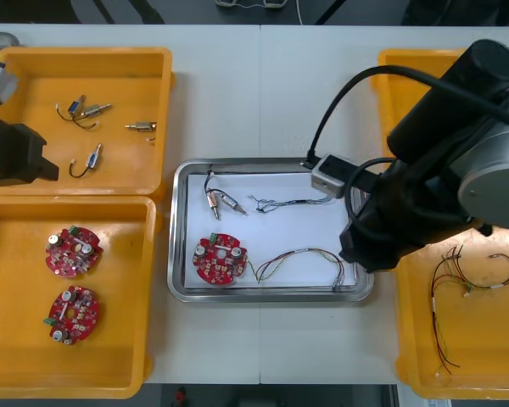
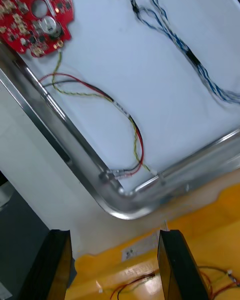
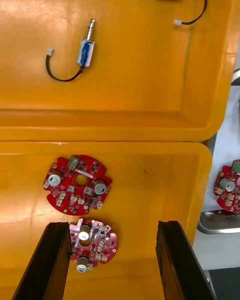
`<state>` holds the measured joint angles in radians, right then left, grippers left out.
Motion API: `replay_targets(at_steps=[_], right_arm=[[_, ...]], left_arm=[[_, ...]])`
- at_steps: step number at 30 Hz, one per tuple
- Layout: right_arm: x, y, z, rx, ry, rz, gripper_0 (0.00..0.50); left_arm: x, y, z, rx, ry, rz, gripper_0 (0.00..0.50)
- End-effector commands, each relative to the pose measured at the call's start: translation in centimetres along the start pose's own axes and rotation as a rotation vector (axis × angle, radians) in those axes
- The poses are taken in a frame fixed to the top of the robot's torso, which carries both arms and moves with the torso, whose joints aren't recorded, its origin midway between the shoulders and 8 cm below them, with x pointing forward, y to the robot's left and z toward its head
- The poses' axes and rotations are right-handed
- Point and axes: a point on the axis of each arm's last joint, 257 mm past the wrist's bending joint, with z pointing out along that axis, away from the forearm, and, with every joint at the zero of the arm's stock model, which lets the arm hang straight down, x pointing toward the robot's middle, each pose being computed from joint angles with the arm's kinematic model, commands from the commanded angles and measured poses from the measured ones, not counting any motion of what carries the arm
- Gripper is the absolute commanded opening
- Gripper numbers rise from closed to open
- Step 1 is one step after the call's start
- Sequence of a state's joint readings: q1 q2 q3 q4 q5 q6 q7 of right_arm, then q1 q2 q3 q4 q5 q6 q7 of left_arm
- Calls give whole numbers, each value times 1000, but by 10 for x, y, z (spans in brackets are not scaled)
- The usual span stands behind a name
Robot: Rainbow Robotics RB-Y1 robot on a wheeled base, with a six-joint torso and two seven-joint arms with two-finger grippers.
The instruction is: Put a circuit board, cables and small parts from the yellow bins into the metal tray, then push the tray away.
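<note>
Where the right wrist view catches it, the right gripper [image 2: 115, 235] is wide open with nothing between its fingers, hanging over the strip of table [image 2: 45, 190] between the metal tray's [image 2: 65, 145] near right corner and the near right yellow bin [image 2: 215, 215]. From above, the right arm [image 1: 441, 170] covers part of the tray's right rim and most of the far right bin [image 1: 390, 85]. Thin cables [image 1: 458, 280] lie tangled in the near right bin, strands hard to separate. The tray sits mid-table between the bins, white inside with a shiny rim. In it: a round red circuit board [image 1: 219, 259] near left, cut off at the edge in the wrist view; a red and yellow cable [image 1: 301, 259] looping from just beside the board to the near right corner; a twisted blue and white cable [image 1: 293, 202] far right; small metal parts [image 1: 220, 202] on a black lead far left. The left gripper [image 3: 112, 225] is also spread open and empty, above the far left bin, over its near edge. The left arm [image 1: 8, 153] is cut off at the left edge. The far left bin [image 1: 34, 64] holds more loose parts [image 1: 85, 110], small metal solenoids on black leads.
</note>
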<state>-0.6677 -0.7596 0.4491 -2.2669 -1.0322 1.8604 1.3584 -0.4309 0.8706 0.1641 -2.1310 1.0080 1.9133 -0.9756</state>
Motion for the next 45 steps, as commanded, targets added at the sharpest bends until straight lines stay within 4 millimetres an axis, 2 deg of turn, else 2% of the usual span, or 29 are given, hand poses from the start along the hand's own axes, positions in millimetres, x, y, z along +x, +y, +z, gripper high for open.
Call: replay_targets(at_steps=[1,6,10,19,32,39,45], right_arm=[[-40,35,8,-1,-97,-162,500],[-58,54,24,14,-149,-246,500],[-63,65,38,43,-159,-337,500],[-51,84,64,66,-118,-565,500],[-40,108,106,78,-50,-658,500],[-39,113,123,81,-24,-651,500],[-38,109,136,135,-3,-671,500]], left_arm=[[9,32,-14,-66,-12,46,500],[19,50,-14,-94,7,33,500],[27,61,-14,-104,18,24,500],[35,74,-14,-116,28,25,500],[51,76,-8,-117,62,77,500],[55,76,-7,-113,73,94,500],[56,75,-7,-112,77,103,500]])
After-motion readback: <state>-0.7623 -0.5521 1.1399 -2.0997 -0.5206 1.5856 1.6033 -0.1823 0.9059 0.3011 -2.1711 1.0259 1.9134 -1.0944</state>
